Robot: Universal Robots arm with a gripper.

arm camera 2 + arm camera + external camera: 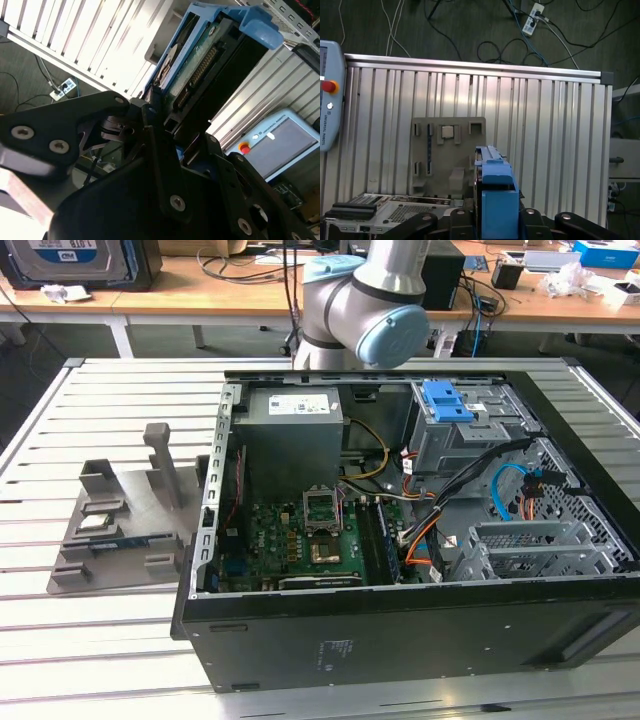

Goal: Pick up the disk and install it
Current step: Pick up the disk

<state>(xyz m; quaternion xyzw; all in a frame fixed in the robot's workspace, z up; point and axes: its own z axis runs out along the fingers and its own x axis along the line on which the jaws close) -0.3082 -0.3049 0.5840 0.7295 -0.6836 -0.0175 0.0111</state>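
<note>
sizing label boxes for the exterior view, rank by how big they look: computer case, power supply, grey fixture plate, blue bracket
1. computer case
2. grey fixture plate
3. power supply, not far behind the plate
4. blue bracket, clearly smallest

end effector [172, 120] | clamped on disk [210, 60], tilted | slatted table [75, 35] behind
</note>
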